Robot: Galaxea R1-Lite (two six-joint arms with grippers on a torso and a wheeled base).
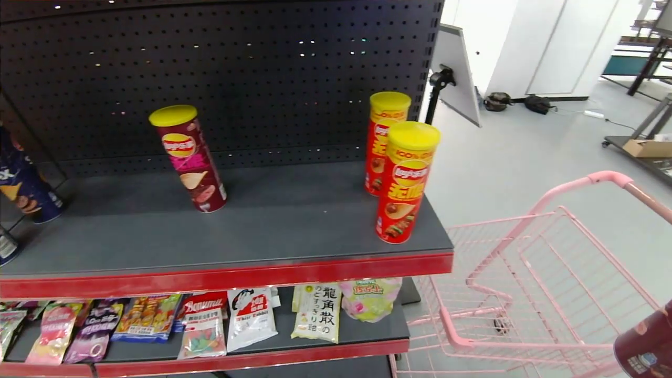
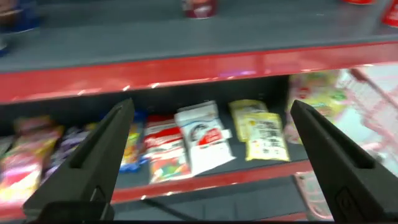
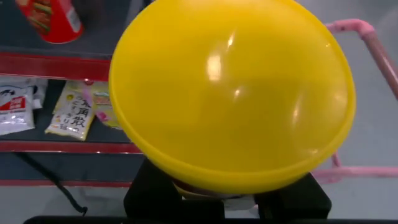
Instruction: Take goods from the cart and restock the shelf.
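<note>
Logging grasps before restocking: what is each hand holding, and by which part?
Right hand holds a yellow-lidded can by its body, below the lid; exact contact is hidden. Left hand is open, empty.

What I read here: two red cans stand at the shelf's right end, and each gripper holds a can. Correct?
Not quite: the left gripper is open and empty, as the left wrist view shows. The rest holds: two red cans stand at the shelf's right end, and the right gripper holds a yellow-lidded can.
</note>
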